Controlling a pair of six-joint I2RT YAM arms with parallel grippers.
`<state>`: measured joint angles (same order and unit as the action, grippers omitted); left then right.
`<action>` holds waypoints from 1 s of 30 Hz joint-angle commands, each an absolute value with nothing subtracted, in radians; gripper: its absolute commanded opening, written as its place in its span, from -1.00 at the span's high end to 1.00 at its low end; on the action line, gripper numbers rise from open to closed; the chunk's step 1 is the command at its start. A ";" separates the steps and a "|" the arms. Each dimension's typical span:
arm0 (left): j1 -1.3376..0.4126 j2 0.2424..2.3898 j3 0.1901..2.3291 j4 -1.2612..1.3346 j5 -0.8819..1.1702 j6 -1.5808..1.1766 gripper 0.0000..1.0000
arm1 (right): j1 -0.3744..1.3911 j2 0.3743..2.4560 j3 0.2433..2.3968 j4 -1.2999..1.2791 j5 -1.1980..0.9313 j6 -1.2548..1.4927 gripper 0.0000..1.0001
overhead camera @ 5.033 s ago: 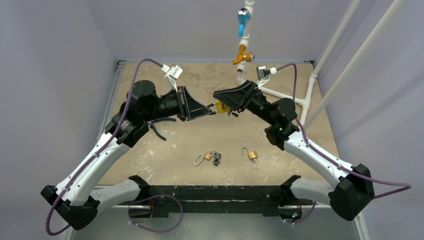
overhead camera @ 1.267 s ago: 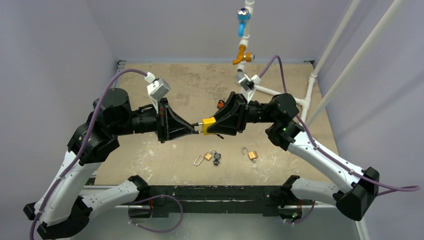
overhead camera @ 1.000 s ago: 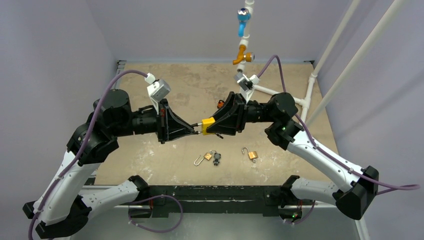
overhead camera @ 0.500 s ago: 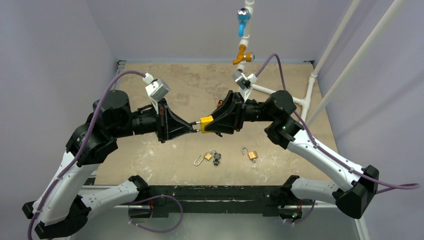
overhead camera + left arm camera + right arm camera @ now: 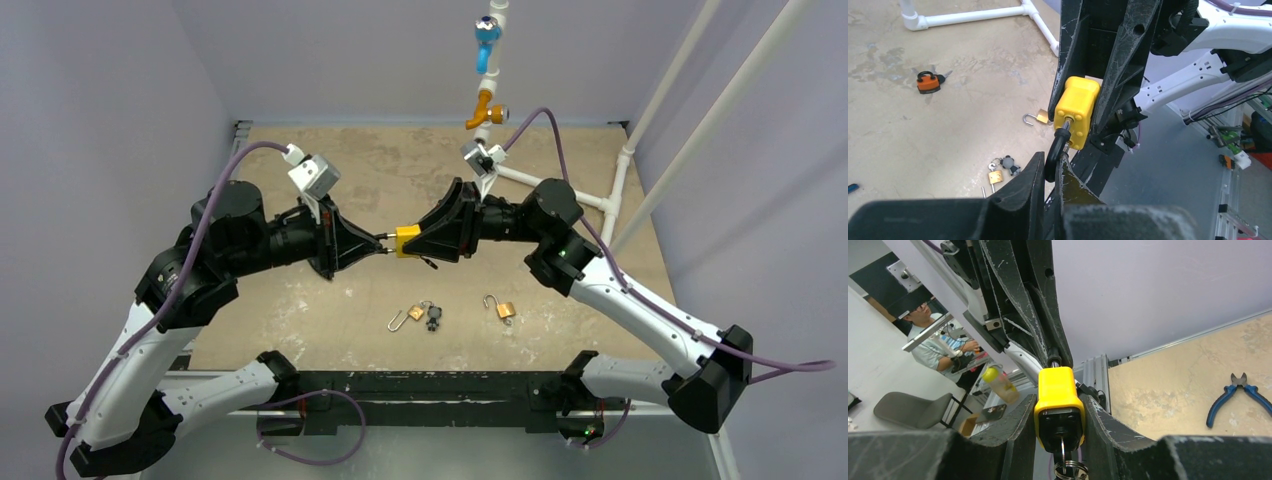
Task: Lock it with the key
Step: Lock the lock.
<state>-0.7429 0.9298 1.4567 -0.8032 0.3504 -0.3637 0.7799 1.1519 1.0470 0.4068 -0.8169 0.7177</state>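
Frankly, the contact point is the hardest thing to read. From above, the yellow padlock (image 5: pixel 407 241) hangs in the air over the worktop (image 5: pixel 400 170), wedged between the two arms, and their black fingers cover most of it.

My right end effector (image 5: pixel 420 243) is pressed against both sides of the yellow padlock's body. In its wrist view a key (image 5: pixel 1063 450) sits in the underside, but its key ring (image 5: pixel 1068 471) is cut off by the frame edge.

My left end effector (image 5: pixel 1050 165) is nearly closed, pinching the black shackle (image 5: pixel 1054 152) just beneath the yellow padlock. Both shackle legs show at the body. They are in view between the fingertips and the body, but I cannot tell whether the shackle is seated.

On the worktop, on the arm-base side of the yellow padlock, lie a brass padlock (image 5: pixel 414 312) with its shackle swung open, a dark key bunch (image 5: pixel 433 318) touching it, and a second brass padlock (image 5: pixel 504 310) a little apart, also open.

Beyond the yellow padlock, an orange padlock (image 5: pixel 928 82) shows only in the left wrist view. Blue-handled pliers (image 5: pixel 1235 395) show clearly only in the right wrist view. A white pipe frame (image 5: pixel 560 190) stands behind the yellow padlock with a blue valve (image 5: pixel 487 40) above an orange valve (image 5: pixel 484 110).
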 commanded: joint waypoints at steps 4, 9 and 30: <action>-0.761 1.050 1.406 -0.604 0.371 -0.398 1.00 | 0.941 1.146 1.164 0.452 -0.843 0.653 1.00; -0.752 1.059 1.432 -0.543 0.544 -0.528 1.00 | 0.992 1.154 1.206 0.264 -0.737 0.493 1.00; -0.724 0.927 1.455 -0.791 0.289 -0.405 1.00 | 0.899 0.986 1.164 0.220 -0.605 0.469 1.00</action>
